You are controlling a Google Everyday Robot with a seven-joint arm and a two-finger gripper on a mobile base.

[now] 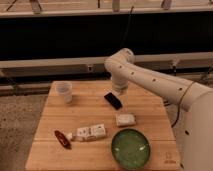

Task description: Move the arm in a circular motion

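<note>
Your arm (150,80) enters from the right edge and runs up-left as one thick tube to a bulbous joint over the table's far edge. There it turns down into a short segment. The gripper (113,100) is the pale tip at the low end of that segment, just below the joint and over the far-middle of the table (90,112). You can't tell if it's spread or pressed together. Contact with the wood: can't tell.

Edges and room:
- The far edge lies close behind the gripper, with a pale rail (60,64) and a dark wall beyond.
- The cup (64,92) stands near the far-left corner, left of the gripper and well apart, with bare wood between them.
- The packet (125,119) is near the gripper, on its near side and slightly right.
- The box (91,132) is front-centre, and the red item (62,138) is just left of it.
- The bowl (131,148) is front-right, close to the near edge.
- The left-middle of the table is bare.
- The robot's white body stands just right of the table.

The arm looks white and glossy, with small dark dots along the long tube and rounded joints.
</note>
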